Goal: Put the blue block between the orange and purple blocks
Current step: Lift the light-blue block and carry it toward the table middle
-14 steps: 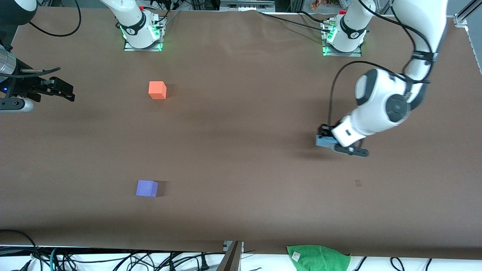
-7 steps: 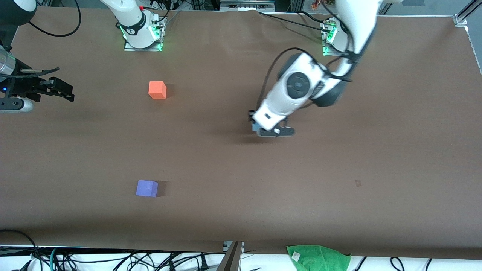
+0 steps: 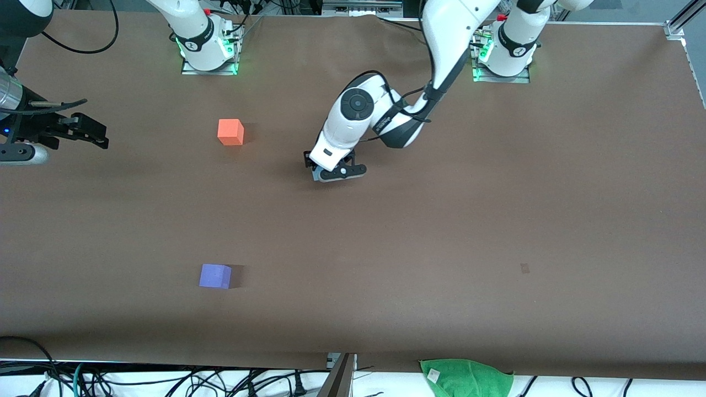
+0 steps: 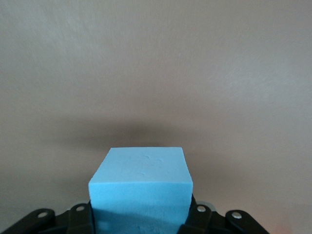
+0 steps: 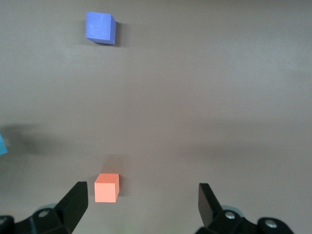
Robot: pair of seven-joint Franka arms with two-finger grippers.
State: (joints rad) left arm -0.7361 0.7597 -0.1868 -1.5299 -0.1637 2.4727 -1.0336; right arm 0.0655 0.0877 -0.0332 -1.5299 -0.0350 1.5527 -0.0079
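Note:
My left gripper is shut on the sky-blue block and holds it just above the bare middle of the table. The block fills the space between the jaws in the left wrist view, and its edge shows in the right wrist view. The orange block lies toward the right arm's end. The purple block lies nearer the front camera than the orange one, with a wide bare gap between them. Both also show in the right wrist view, orange and purple. My right gripper waits open and empty at the right arm's end of the table.
A green cloth and cables lie off the table's front edge. The arm bases stand along the back edge. A small dark mark is on the table toward the left arm's end.
My left gripper has carried the blue block from the left arm's end to the middle of the table, toward the orange and purple blocks. The right arm has not moved.

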